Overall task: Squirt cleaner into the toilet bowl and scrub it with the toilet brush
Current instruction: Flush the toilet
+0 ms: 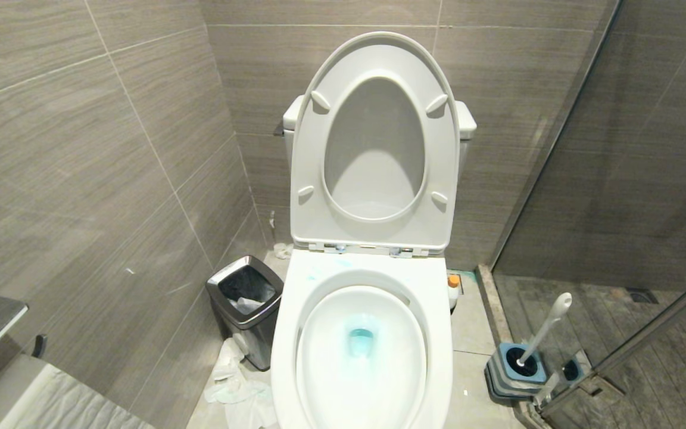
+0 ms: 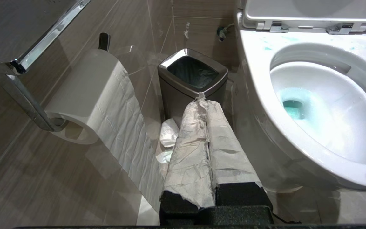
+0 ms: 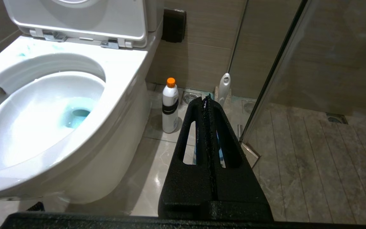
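The toilet bowl (image 1: pixel 286 333) stands open in the middle, its seat and lid (image 1: pixel 307 149) raised. Turquoise cleaner (image 1: pixel 361 341) pools at the drain, and faint blue smears mark the back rim. The white bottle with an orange cap (image 3: pixel 170 108) stands on the floor right of the bowl. Further right, the toilet brush (image 1: pixel 546 326) leans upright in its blue-grey holder (image 1: pixel 507 374). My left gripper (image 2: pixel 202 99), its fingers wrapped in white paper, is shut and empty left of the bowl (image 2: pixel 256 70). My right gripper (image 3: pixel 206 99) is shut and empty, low beside the bowl (image 3: pixel 122 79), pointing toward the brush handle (image 3: pixel 224 86).
A chrome-rimmed bin (image 1: pixel 246 307) sits left of the toilet with crumpled tissue (image 1: pixel 236 387) on the floor by it. A toilet paper roll (image 2: pixel 91 92) hangs on the left wall. A glass shower partition (image 1: pixel 617 179) bounds the right side.
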